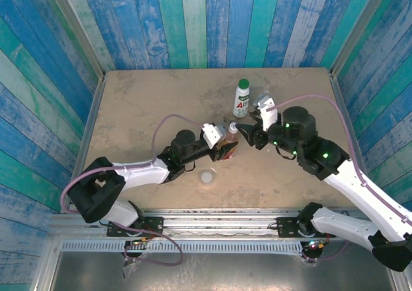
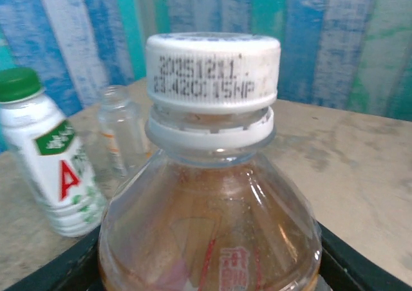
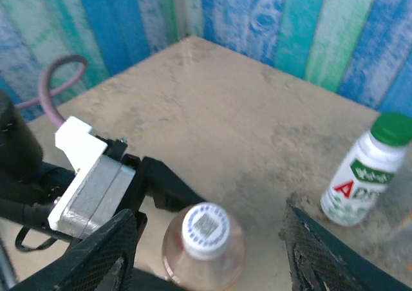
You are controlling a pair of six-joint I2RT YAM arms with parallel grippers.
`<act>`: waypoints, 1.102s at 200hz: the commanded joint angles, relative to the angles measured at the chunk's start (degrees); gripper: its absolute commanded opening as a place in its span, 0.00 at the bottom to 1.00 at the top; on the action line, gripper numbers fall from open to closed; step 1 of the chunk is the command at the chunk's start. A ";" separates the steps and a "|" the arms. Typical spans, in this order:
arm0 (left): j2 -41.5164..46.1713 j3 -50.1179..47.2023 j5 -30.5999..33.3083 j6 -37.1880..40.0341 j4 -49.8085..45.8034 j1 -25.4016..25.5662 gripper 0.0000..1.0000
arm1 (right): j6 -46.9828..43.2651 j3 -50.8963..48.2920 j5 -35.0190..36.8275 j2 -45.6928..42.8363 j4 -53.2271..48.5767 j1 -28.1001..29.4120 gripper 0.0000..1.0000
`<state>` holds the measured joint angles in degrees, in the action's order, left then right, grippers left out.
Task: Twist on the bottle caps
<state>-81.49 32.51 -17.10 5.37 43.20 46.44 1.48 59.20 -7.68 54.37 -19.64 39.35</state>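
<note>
amber bottle (image 2: 212, 226): is held upright above mid-table, between your two grippers; clear, ribbed plastic with a domed shoulder and brownish drink inside.
its writing: red printed characters low on the front, cut off by the left wrist view's edge, so you can't read them.
white cap (image 2: 212, 72): sits level on the amber bottle's neck above a white collar ring; the side is finely ridged. you can read a black dot-printed code, "20251211", with a second line under it that looks like "23:420215hp" but is soft.
left gripper (image 1: 226, 146): your jaws are closed on the amber bottle's body, below the shoulder, with a black finger on either side.
right gripper (image 3: 211, 220): your jaws stand wide, one textured black finger on each side of the white cap, touching neither it nor the bottle.
white bottle (image 3: 360, 175): upright, beyond the amber one and apart from it; opaque white, ringed near the base. the label has a big red "a" under a green band whose white writing is too small to read.
green cap (image 3: 393, 129): on the white bottle, smooth and flat-topped.
clear bottle (image 2: 121, 133): small and see-through, open neck, just beside the white bottle.
loose cap (image 1: 207, 176): round, pale grey, lying on the table nearer your bases.
table (image 1: 148, 104): matte tan board, scuffed.
walls (image 1: 206, 20): worn blue and green painted planks.
</note>
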 commanded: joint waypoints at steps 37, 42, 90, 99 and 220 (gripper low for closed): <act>7.66 1.53 -25.10 -3.77 -0.31 -0.91 0.58 | -18.77 2.97 -34.65 0.11 -7.43 -9.87 0.61; 7.65 1.81 -26.68 -4.31 -0.38 -0.91 0.58 | -19.30 3.10 -36.25 0.24 -7.82 -10.26 0.61; 8.88 3.02 -31.11 -4.74 -1.42 -0.91 0.58 | -20.46 5.32 -46.66 3.43 -10.24 -10.88 0.56; 8.89 3.56 -31.87 -4.75 -2.17 -0.91 0.58 | -20.58 5.26 -47.27 3.56 -10.32 -10.88 0.54; 9.22 4.73 -32.70 -4.53 -3.56 -0.91 0.58 | -23.71 6.03 -50.85 6.49 -14.55 -10.88 0.32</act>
<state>-75.42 35.73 -49.01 1.06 40.18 45.74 -21.06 63.40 -56.66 60.20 -31.88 28.69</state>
